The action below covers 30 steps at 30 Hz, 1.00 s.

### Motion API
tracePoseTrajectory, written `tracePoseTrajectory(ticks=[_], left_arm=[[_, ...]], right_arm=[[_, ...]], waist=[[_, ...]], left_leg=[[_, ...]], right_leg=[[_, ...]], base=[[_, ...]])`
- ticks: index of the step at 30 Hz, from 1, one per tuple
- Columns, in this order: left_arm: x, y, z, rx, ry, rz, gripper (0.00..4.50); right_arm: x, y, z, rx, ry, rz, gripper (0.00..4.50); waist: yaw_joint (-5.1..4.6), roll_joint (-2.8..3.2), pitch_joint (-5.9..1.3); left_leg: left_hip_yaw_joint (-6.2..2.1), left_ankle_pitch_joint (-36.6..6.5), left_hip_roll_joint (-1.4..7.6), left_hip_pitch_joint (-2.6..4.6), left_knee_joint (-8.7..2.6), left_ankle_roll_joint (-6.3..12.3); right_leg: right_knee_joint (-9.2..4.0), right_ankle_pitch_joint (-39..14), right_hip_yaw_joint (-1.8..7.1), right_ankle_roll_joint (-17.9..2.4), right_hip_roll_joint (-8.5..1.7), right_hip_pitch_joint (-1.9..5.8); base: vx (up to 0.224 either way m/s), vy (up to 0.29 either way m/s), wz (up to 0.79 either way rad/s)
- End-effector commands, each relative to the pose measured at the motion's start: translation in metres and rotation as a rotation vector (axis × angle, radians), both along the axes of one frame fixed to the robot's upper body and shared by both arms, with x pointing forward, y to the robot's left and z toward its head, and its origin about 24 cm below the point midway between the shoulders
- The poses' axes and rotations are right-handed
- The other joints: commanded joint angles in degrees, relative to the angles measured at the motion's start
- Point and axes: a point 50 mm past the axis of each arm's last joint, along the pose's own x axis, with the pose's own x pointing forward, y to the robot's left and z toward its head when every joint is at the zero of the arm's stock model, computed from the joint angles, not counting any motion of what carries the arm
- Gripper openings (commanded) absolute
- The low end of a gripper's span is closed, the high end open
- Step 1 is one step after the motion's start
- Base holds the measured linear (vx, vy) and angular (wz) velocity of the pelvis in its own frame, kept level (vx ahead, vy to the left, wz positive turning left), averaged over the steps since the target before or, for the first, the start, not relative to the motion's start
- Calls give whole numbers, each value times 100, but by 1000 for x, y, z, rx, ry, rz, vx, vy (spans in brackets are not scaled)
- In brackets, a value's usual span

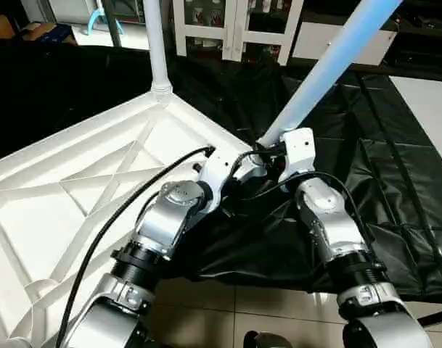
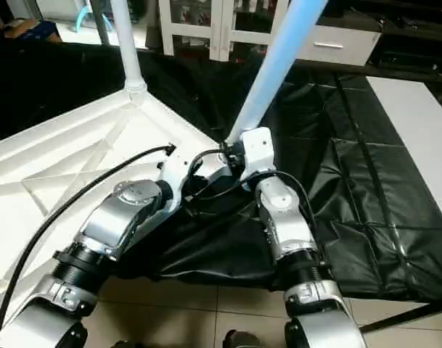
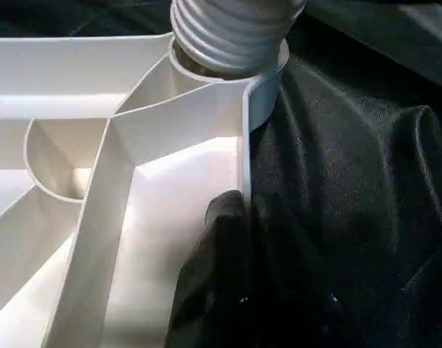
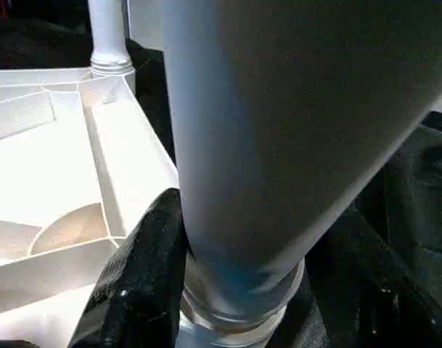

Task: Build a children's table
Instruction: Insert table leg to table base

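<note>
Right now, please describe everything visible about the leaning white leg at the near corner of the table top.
The leaning leg is a long, smooth white tube, seemingly plastic. It tilts away to the right. Its ribbed threaded end sits in the round corner socket of the upturned table top, not fully in. The right gripper straddles its base.

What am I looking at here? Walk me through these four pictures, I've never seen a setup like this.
This is a two-armed robot putting legs on a small white table. Two pictures come from cameras in its head, looking down over its silver arms; the other two come from cameras on its wrists. The tabletop lies upside down, ribs showing, on a black sheet. One leg already stands upright in the far corner. The right gripper has its black fingers on either side of a second leg, which leans at the near corner. The left gripper is shut, pinching the tabletop's edge beside that corner, probably to steady it.
</note>
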Motion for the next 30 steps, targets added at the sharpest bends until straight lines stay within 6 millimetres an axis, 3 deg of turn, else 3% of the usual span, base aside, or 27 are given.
tracePoseTrajectory(ticks=[1, 5, 7, 8, 9, 10, 11, 13, 15, 17, 18, 21, 25, 30], left_arm=[[-4, 2, -4, 12, -5, -43, 0], [-8, 3, -4, 20, -27, -112, 0], [-14, 6, -5, 41, -51, -217, 0], [-15, 6, -5, 46, -56, -236, 0], [-26, 9, -7, 88, -91, -438, 0], [-31, 11, -9, 106, -90, -506, 0], [-34, 12, -10, 115, -88, -541, 0], [-40, 15, -13, 138, -71, -611, 0], [-46, 18, -18, 146, -49, -666, 0], [-49, 22, -21, 160, -48, -696, 0], [-49, 22, -21, 161, -48, -696, 0], [-46, 24, -21, 175, -71, -695, 0], [-43, 25, -19, 172, -88, -711, 0], [-42, 24, -17, 160, -102, -710, 0]], right_arm=[[-2, -10, 8, 38, -19, 14, 194], [-6, -20, 15, 98, -9, 74, 193], [-12, -32, 23, 208, 48, 195, 193], [-13, -34, 25, 225, 56, 217, 193], [-23, -53, 32, 279, 169, 398, 193], [-28, -60, 34, 295, 212, 456, 192], [-30, -64, 35, 305, 236, 486, 192], [-38, -75, 37, 300, 280, 561, 192], [-47, -84, 39, 280, 335, 631, 192], [-57, -97, 38, 160, 374, 691, 192], [-58, -98, 38, 147, 376, 694, 192], [-62, -102, 38, 112, 404, 714, 192], [-66, -95, 35, 77, 424, 753, 192], [-66, -78, 18, -83, 362, 764, 191]], waist=[[53, -41, -448], [73, -23, -436], [97, -24, -415], [102, -7, -396], [109, -3, -360], [156, -9, -353], [186, 10, -326], [229, 10, -311], [305, 8, -305], [322, -12, -307], [313, -46, -301], [267, -56, -280], [264, -69, -280], [283, -30, -282]], left_leg=[[21, -398, 34, 95, -295, 749], [14, -415, 51, 99, -302, 813], [1, -605, 55, 100, -316, 836], [5, -616, 68, 102, -323, 804], [0, -723, 45, 111, -335, 803], [-18, -846, 73, 130, -348, 785], [7, -918, 76, 160, -348, 742], [24, -963, 84, 155, -352, 612], [27, -1110, 94, 200, -356, 497], [24, -1026, 98, 166, -359, 397], [28, -1016, 96, 152, -359, 401], [13, -1087, 85, 102, -371, 397], [15, -1243, 83, 118, -366, 382], [9, -1259, 88, 102, -378, 256]], right_leg=[[-191, 310, 93, -1707, -139, 406], [-190, 275, 91, -1708, -143, 398], [-206, 85, 97, -1667, -145, 415], [-218, 44, 99, -1661, -150, 389], [-246, -65, 87, -1658, -106, 395], [-245, -184, 91, -1611, -120, 410], [-271, -306, 95, -1617, -122, 356], [-279, -561, 106, -1577, -149, 328], [-310, -878, 104, -1485, -148, 317], [-298, -949, 98, -1431, -165, 313], [-296, -942, 99, -1415, -169, 310], [-311, -1187, 89, -1334, -189, 296], [-349, -1502, 102, -1199, -198, 275], [-363, -1594, 95, -1110, -207, 244]], base=[[0, 0, 0], [0, 0, 0], [0, 0, 0], [0, 0, 0], [0, 0, 0], [0, 0, 0], [0, 0, 0], [0, 0, 0], [0, 0, 0], [0, 0, 0], [0, 0, 0], [0, 0, 0], [0, 0, 0], [0, 0, 0]])
